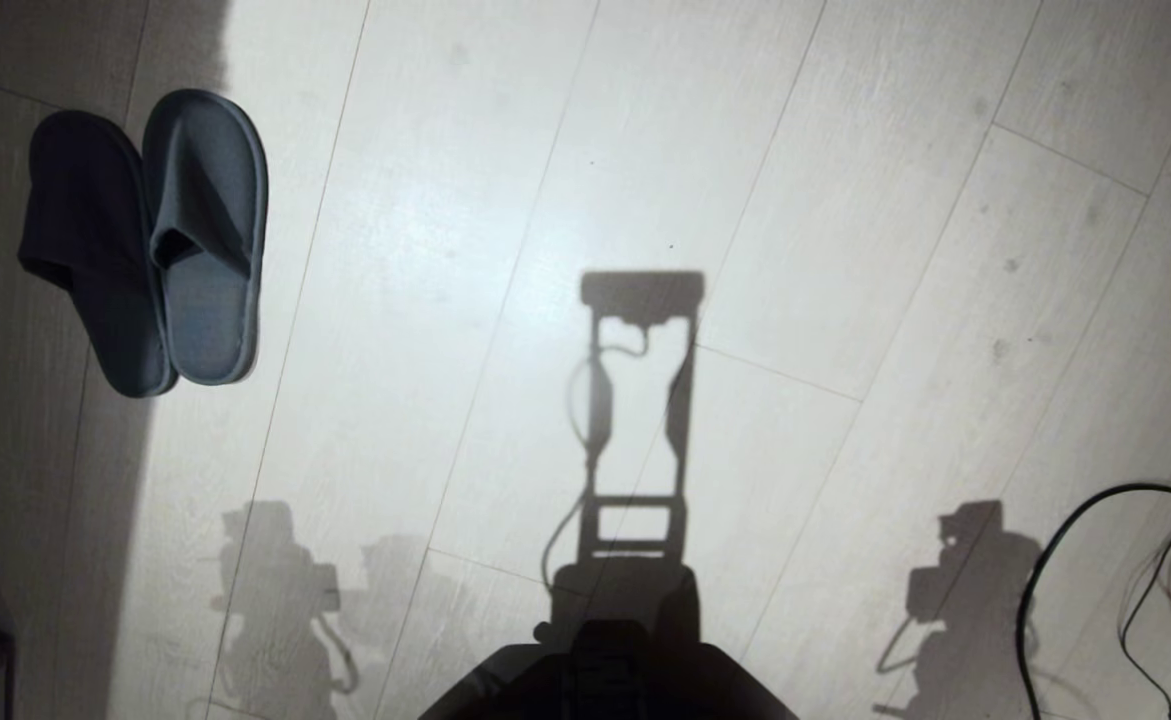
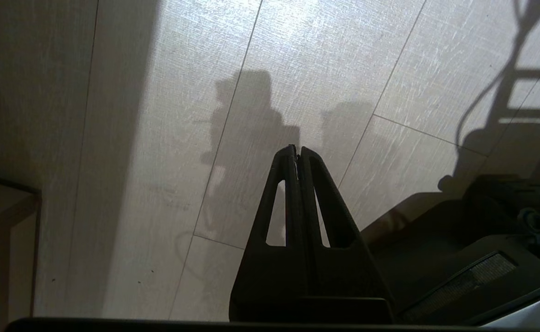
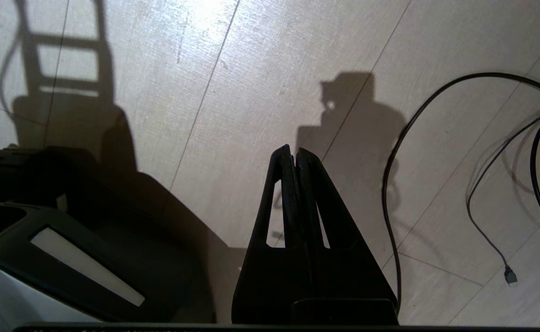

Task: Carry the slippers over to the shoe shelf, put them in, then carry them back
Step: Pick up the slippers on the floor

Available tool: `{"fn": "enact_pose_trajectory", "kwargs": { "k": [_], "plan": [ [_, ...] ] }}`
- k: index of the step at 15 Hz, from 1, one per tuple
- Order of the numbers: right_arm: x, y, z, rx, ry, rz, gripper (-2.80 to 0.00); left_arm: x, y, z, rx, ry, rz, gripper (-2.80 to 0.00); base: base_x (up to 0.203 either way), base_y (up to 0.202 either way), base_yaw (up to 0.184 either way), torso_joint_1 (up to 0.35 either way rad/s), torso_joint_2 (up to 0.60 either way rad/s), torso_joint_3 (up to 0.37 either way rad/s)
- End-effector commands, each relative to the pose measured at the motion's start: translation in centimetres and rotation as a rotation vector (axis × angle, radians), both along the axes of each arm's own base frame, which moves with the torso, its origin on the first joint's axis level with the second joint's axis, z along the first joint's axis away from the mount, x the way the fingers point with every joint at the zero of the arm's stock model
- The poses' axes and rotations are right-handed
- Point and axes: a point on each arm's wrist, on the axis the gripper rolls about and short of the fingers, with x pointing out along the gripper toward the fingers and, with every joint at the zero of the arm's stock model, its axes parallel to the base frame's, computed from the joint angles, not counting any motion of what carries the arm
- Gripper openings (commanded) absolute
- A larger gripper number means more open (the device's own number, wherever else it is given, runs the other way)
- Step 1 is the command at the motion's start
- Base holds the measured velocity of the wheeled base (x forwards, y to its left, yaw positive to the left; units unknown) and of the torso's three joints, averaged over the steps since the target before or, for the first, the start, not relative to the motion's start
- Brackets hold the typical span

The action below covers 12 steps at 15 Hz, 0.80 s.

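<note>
Slippers point(image 1: 150, 245) lying on the pale plank floor point(image 1: 645, 150), far to the robot's left and ahead, half in a dark band of shadow. Side by side, touching, the right one overlapping the left one's edge a bit. Long axis running roughly away from the robot, leaning slightly: closed toes at the far end, open heels at the near end. Soles down, openings facing back toward the robot.

Left gripper point(image 2: 296, 150) hanging over bare floor, fingers pressed together, nothing in them. Same deal with the right gripper point(image 3: 293, 151): closed tight, empty, pointed at the floor. Neither one anywhere near the slippers. Only their shadows showing up in the head view, either side of the shadow of the robot's trunk.

Black cables point(image 1: 1125, 560) looped on the floor off to the right, near the right gripper. Corner of some low furniture point(image 2: 7, 216) by the left gripper.
</note>
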Motion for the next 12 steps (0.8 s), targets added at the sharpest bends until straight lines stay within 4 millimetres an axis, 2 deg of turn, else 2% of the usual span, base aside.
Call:
{"fn": "enact_pose_trajectory", "kwargs": {
  "k": [1,4,6,8,10,12],
  "plan": [
    [0.0,0.0,0.0,-0.001,-0.001,0.001,-2.8,0.1,0.0,-0.2,0.0,0.008,0.0,-2.8,0.0,0.0,0.0,0.002,0.0,-0.044],
    [0.0,0.0,0.0,-0.001,-0.001,0.0,-2.8,0.1,0.0,-0.2,0.024,0.006,0.0,-2.8,0.0,0.0,0.0,0.0,0.0,0.0],
    [0.0,0.0,0.0,-0.001,-0.001,0.001,-2.8,-0.5,0.0,2.2,0.044,-0.049,-0.014,-2.8,0.0,0.0,0.0,0.0,0.0,0.0],
    [0.0,0.0,0.0,-0.001,-0.001,0.001,-2.8,0.2,-0.1,4.4,0.06,-0.016,-0.035,-2.8,0.0,0.0,0.0,0.0,0.0,0.0],
    [0.0,0.0,0.0,0.001,-0.001,0.001,-2.8,2.0,-0.1,7.2,0.068,0.022,-0.049,-2.8,0.0,0.0,0.0,0.0,0.0,0.0],
    [0.0,0.0,0.0,0.001,-0.001,0.001,-2.8,5.2,-0.1,10.1,0.086,0.033,-0.058,-2.8,0.0,0.0,0.0,0.0,0.0,0.0]
  ]
}}
